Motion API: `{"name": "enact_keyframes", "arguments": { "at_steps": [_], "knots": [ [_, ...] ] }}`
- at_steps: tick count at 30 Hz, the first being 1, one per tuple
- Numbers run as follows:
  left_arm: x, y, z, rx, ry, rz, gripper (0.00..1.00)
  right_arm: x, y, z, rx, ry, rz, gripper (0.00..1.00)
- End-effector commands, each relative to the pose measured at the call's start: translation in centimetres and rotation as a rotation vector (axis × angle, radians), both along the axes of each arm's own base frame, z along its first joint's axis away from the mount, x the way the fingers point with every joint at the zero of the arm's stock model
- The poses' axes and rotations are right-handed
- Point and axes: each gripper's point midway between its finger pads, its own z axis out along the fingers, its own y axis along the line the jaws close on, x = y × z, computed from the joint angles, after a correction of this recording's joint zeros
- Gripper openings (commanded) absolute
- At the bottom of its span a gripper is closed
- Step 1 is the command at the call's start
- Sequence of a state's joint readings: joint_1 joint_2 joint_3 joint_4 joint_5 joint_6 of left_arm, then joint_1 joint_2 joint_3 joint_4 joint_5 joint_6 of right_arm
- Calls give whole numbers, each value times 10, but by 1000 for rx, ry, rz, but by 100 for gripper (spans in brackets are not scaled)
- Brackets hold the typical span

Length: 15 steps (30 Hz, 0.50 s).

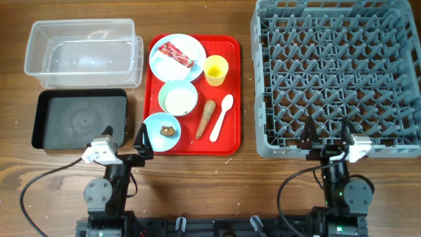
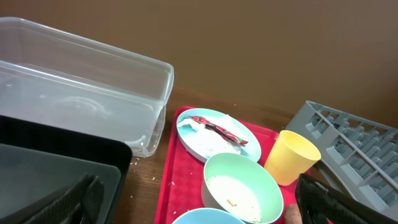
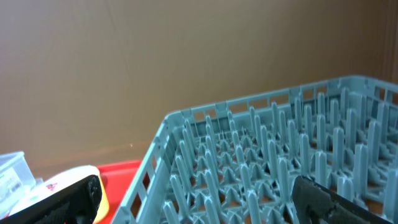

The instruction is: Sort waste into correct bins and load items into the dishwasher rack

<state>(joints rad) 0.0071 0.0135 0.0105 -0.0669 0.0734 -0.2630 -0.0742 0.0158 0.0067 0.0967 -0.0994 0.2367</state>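
On the red tray (image 1: 230, 85) sit a pale blue plate (image 1: 163, 66) with the red-and-white wrapper (image 1: 177, 54), a yellow cup (image 1: 216, 70), a pale green bowl (image 1: 161, 100) with rice grains (image 1: 179, 100), a light blue bowl (image 1: 154, 129) with a brown lump (image 1: 168, 130), a brown stick (image 1: 206, 118) and a white spoon (image 1: 222, 117). The clear tub (image 1: 82, 56) and black tray (image 1: 79, 122) lie to the left, and the grey rack (image 1: 258, 99) to the right. My left gripper (image 1: 126, 137) is open and empty at the tray's near left corner. My right gripper (image 1: 327, 135) is open and empty at the rack's near edge.
The left wrist view shows the tub (image 2: 81, 93), black tray (image 2: 56, 168), plate (image 2: 199, 146), green bowl (image 2: 239, 163) and cup (image 2: 292, 155) ahead. The right wrist view shows rack pegs (image 3: 261, 155). A few grains lie on the wood by the tray (image 2: 154, 177).
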Motion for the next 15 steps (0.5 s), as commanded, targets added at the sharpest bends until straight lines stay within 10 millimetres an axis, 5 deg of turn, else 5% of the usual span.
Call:
{"name": "enact_keyframes", "arguments": {
  "at_steps": [1,10,15],
  "knots": [
    [0,-2,-1,20,-3,-11,100,-1,-2,10,-8,-44,-14,100],
    [0,6,4,24,-18,38,100,-4,9,25,-109,-92,35,100],
    [-2,7,21,23,-44,41,100,-10,17,49,-181,-144,69,100]
  ]
}}
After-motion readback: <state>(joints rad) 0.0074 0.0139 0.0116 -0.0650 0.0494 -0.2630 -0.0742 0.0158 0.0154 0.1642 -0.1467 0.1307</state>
